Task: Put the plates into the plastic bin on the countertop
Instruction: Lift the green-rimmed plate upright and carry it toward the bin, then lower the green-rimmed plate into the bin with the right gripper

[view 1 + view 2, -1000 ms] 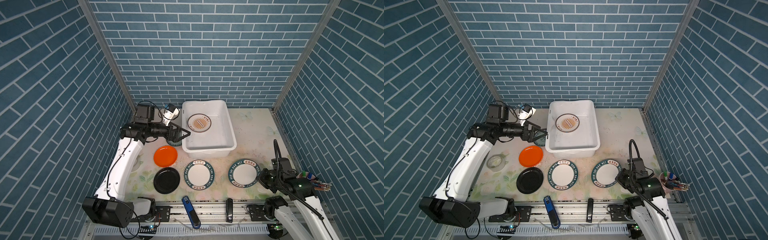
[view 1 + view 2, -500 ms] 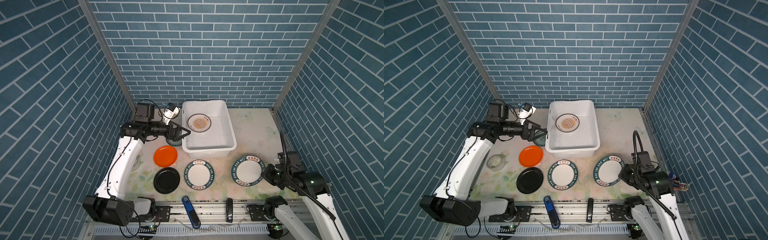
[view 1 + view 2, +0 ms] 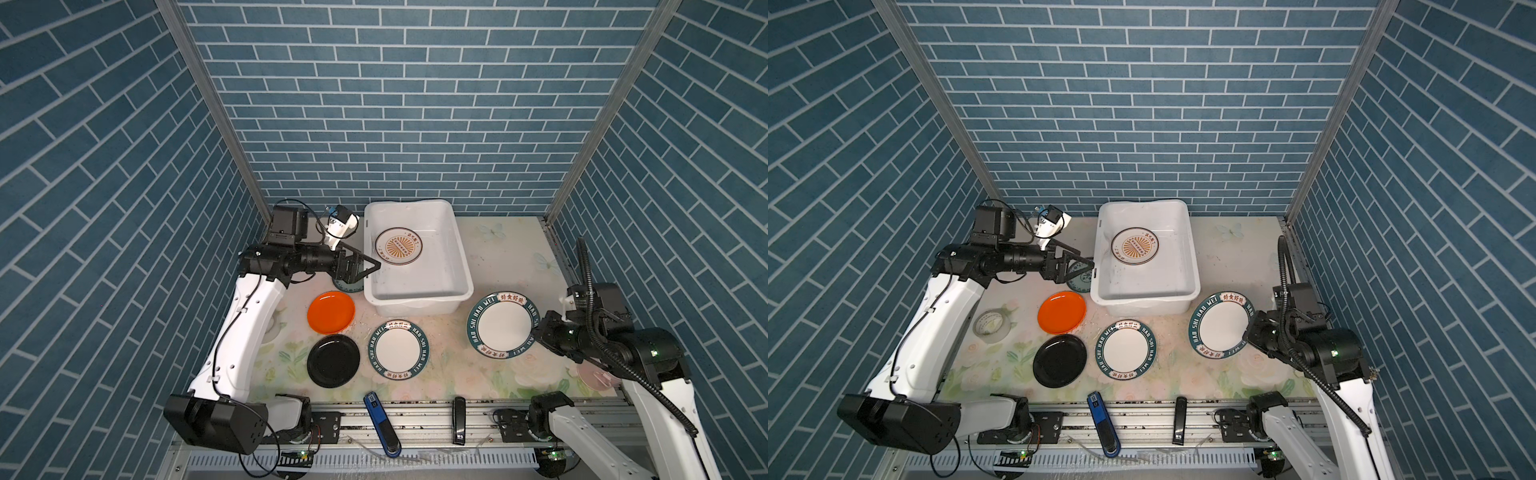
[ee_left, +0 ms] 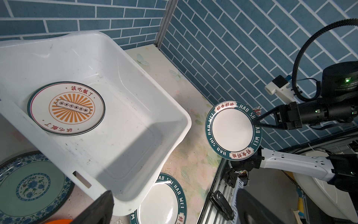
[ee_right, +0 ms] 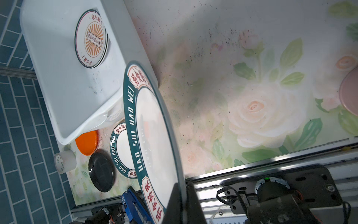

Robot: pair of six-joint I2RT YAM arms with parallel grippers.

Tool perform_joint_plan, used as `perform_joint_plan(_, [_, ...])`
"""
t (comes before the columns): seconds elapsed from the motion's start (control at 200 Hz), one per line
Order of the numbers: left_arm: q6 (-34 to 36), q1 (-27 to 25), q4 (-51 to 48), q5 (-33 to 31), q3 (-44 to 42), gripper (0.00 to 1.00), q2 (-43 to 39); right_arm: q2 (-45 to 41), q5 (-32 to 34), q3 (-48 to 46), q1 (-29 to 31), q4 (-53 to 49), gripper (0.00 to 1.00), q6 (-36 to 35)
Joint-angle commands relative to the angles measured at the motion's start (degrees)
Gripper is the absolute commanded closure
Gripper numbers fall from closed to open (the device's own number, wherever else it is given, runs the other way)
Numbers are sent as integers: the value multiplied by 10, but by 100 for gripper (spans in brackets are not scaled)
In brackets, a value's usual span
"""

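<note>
The white plastic bin (image 3: 417, 300) (image 3: 1144, 306) stands at the back of the countertop (image 3: 498, 257) with a sunburst plate (image 3: 399, 246) (image 4: 66, 107) lying in it. My right gripper (image 3: 538, 328) (image 5: 181, 194) is shut on the rim of a teal-lettered plate (image 3: 503, 324) (image 5: 153, 135), held tilted in the air right of the bin. My left gripper (image 3: 365, 266) (image 4: 174, 205) hangs open and empty over the bin's left rim. On the countertop lie a teal patterned plate (image 4: 29, 186), an orange plate (image 3: 331, 311), a black plate (image 3: 333, 360) and a second lettered plate (image 3: 398, 350).
A whitish tape roll (image 3: 991, 326) sits left of the orange plate. A blue tool (image 3: 380, 424) and a black tool (image 3: 458, 419) lie on the metal rail along the front. A pink object (image 3: 594, 376) rests at the front right. Tiled walls close in three sides.
My right gripper has lifted the lettered plate off the countertop and raised it straight up. The left arm has stayed still.
</note>
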Motion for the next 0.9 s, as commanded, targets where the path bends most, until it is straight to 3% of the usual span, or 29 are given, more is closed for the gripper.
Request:
perform_joint_plan(0.0, [10, -3, -12, -4, -8, 0, -10, 19, 6, 57, -2, -15, 100, -34])
perform_joint_plan(0.285, [7, -3, -3, -6, -21, 0, -14, 77, -16, 125, -1, 13, 100, -47])
perform_joint_plan(0.405, [6, -2, 5, -39, -35, 0, -26, 110, -21, 148, -1, 50, 100, -55])
perform_joint_plan(0.66, [15, 6, 0, -64, -32, 0, -33, 208, -53, 203, -1, 128, 100, -64])
perform_joint_plan(0.895, [-14, 23, 28, -46, -58, 1, -42, 327, -89, 278, -1, 214, 100, -78])
